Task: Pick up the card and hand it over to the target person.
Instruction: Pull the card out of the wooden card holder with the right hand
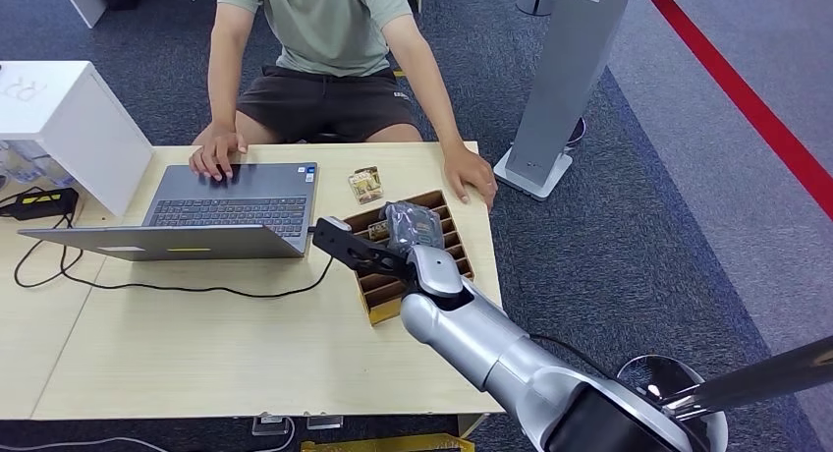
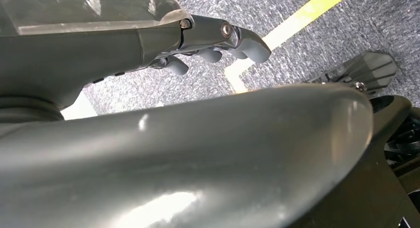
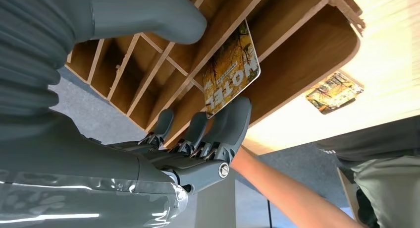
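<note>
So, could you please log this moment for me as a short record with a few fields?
right hand: over the wooden slotted box, fingertips at the card in the box, grasp not confirmed
left hand: hanging over grey carpet, fingers curled, holding nothing
second card: flat on the table, beside the box
person: seated across the table, one hand on the laptop, the other near the box
handover: not yet done

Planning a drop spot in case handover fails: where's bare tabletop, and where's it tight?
Bare: the wide front strip of the light wooden table, between the black cable and the near edge. Small gap between the grey open laptop and the brown slotted wooden organiser. Crowded: far right corner, with the right hand, a loose yellow card and the person's hand.
</note>
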You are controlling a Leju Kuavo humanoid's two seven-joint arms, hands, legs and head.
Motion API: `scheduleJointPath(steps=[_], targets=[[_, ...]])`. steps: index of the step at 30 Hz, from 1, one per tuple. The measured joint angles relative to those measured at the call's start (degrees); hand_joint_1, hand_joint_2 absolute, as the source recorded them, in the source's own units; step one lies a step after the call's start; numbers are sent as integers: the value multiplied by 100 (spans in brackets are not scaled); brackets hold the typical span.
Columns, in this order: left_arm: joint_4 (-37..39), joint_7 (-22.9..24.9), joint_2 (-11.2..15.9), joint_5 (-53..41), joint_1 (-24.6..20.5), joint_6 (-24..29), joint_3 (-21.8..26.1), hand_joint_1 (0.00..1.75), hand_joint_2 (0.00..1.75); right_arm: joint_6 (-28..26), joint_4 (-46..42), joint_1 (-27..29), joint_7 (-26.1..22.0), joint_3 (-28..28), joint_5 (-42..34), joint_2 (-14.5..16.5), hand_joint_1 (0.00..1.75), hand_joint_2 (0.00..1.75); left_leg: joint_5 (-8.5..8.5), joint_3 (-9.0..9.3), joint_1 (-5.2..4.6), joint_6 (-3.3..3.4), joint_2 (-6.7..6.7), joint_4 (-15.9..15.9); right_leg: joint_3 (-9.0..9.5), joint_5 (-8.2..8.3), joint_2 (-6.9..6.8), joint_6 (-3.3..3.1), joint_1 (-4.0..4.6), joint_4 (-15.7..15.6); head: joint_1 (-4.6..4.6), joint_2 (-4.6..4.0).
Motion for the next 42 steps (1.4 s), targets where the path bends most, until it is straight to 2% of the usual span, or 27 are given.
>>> scheduleJointPath(steps=[11,15,19,24,29,37,42], targets=[[2,-17,5,1,-1,19,9,0,0,-8,91,-64,-51,0,-2,27,85,175,3,-1,-1,1,2,-3,-2,3,2,-1,0,-2,0,0],[0,-12,24,-16,-13,14,-6,0,0,-26,136,-83,-70,-11,-11,19,126,175,1,-1,0,0,1,-1,-1,1,1,0,0,0,0,0],[-4,-7,31,-19,-11,19,-7,0,0,-32,143,-88,-77,-11,-11,22,133,175,4,-2,-1,1,0,-3,-2,3,1,-1,0,-2,0,0],[-10,5,85,-52,-15,35,-45,0,0,-34,155,-80,-64,-24,-22,2,175,175,2,-1,0,0,1,-1,-1,2,1,-1,0,-1,0,0],[-7,-67,178,-35,-24,103,-298,0,0,-37,60,-47,-61,-36,-34,-53,175,175,2,-2,2,-1,-3,0,-1,1,-3,-1,2,0,0,0],[5,-38,191,151,16,118,-96,0,0,-114,-130,-172,-112,-21,6,-63,175,175,3,-3,1,0,1,-2,-3,3,1,-1,1,-1,0,0],[3,-45,192,172,57,123,-43,0,0,-107,-776,-557,12,16,182,-181,175,175,-1,-14,-1,0,9,9,-17,1,9,-1,-1,11,0,0]])
